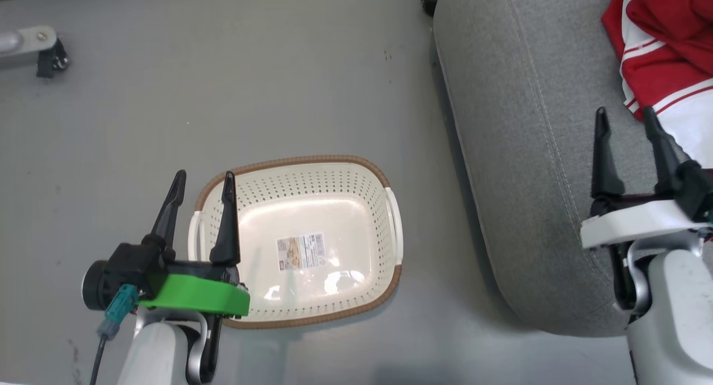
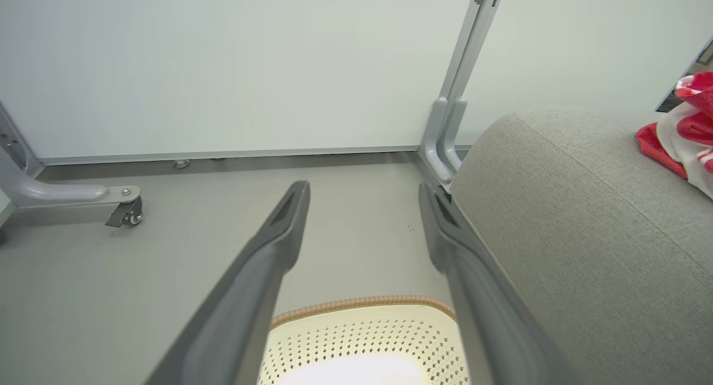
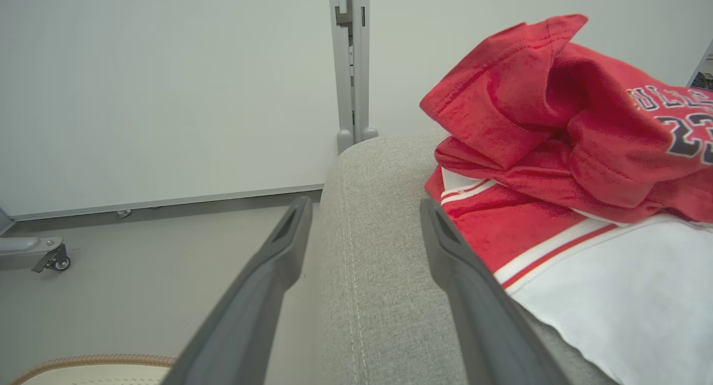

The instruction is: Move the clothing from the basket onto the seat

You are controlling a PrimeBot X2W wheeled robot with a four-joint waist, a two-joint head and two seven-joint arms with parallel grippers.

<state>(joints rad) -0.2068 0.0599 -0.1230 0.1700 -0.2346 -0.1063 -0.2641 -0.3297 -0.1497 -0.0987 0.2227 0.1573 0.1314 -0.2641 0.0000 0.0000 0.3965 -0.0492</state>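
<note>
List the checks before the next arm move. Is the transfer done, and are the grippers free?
1. Basket emptied: ok. Its floor shows a label and no fabric.
2. Clothing on the seat: ok. The red and white pile rests on the cushion top.
3. Left gripper free: ok. It is open with nothing between its fingers, over the basket's left rim.
4. Right gripper free: ok. It is open over the seat beside the clothing, and the right wrist view shows grey cushion between its fingers.
5. Whole pile supported by the seat: cannot tell. It runs past the right edge of the head view.
</note>
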